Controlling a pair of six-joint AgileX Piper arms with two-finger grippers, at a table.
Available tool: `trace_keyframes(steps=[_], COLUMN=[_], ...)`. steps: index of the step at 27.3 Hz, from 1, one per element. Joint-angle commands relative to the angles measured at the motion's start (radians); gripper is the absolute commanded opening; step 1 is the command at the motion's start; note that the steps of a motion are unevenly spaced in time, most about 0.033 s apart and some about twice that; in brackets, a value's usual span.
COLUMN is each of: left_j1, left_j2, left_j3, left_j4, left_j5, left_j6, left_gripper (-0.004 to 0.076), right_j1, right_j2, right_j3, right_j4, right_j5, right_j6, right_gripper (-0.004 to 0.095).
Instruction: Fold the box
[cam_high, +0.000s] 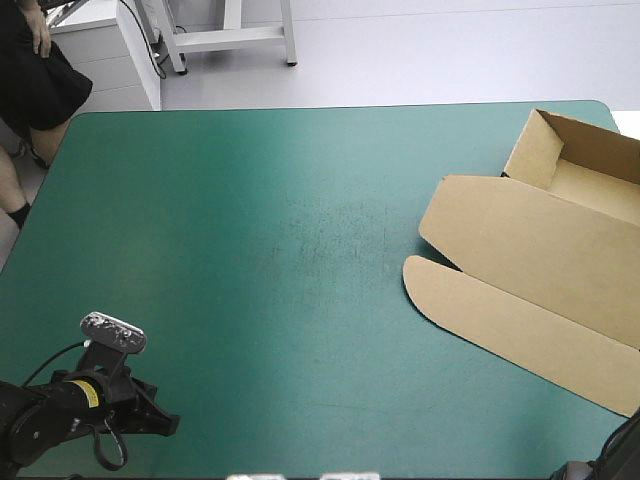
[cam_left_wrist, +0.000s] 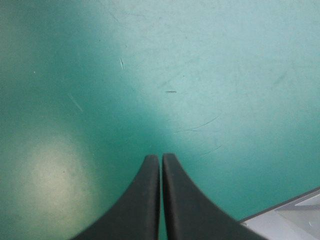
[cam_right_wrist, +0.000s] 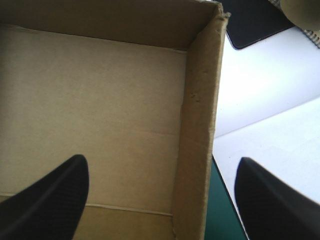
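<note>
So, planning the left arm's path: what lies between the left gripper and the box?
Only bare teal-green cover. The high view shows nothing on the stretch from the left gripper, near the table's near left corner, to the box at the right.

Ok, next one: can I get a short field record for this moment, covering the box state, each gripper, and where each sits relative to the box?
box: brown, part folded, at the table's far right
tray: walls raised, open
lid: flat on the teal-green cover
left gripper: shut, holding nothing, over bare cover at the near left, far from the box
right gripper: open, over the tray, a side wall in line between its fingers, no grip seen
</note>
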Motion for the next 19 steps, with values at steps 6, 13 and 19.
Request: trace_keyframes(steps=[6,13,19], left_j1=[0.000,0.000,0.000], left_j2=[0.002,0.002,0.002], left_j3=[-0.023,-0.023,-0.023], left_j4=[-0.007,-0.010,-0.010], left_j5=[-0.033,-0.060,-0.115], left_j6=[-0.011,-0.011,-0.011], left_gripper=[-0.0008,-0.0008,-0.0008], right_j1=[-0.002,0.079,0.224], right_j2=[-0.172,-0.233,-0.353], right_j3=[-0.033,-0.017,0.143], right_j4=[0.295,0.485,0.380], right_j5=[0.038,0.052,0.052], right_j6=[-0.069,-0.136,-0.158], right_gripper=[0.0011,-0.0013,-0.0013])
